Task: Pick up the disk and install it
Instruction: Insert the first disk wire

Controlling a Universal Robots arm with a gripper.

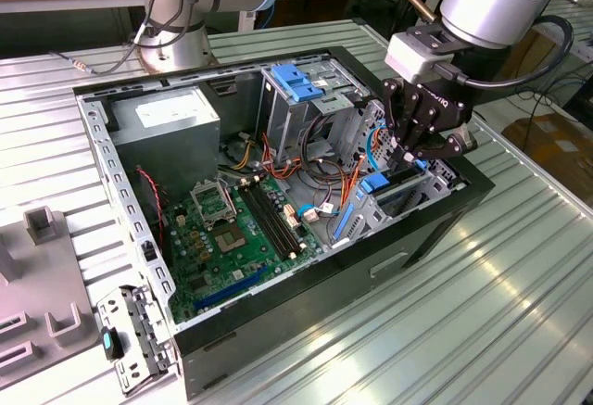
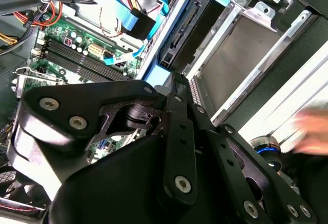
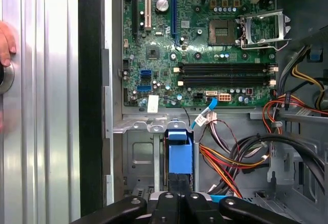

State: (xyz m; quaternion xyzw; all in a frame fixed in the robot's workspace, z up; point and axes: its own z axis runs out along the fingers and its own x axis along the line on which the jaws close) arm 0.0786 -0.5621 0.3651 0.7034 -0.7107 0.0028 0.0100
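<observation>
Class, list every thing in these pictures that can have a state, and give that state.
computer case, lying flat, open on top.
disk, standing on edge in the drive bay.
pincer, hangs just above the disk.
CPU socket, cover plate flipped open.
memory slots, empty.

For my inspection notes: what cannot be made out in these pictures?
- First wrist view: the disk stands edge-on in its bay, whose walls hide its faces.
- Exterior view: the drive bay's walls cover the disk's sides, so its depth is hidden.
- First wrist view: a hand is cut off by the picture edge.
</observation>
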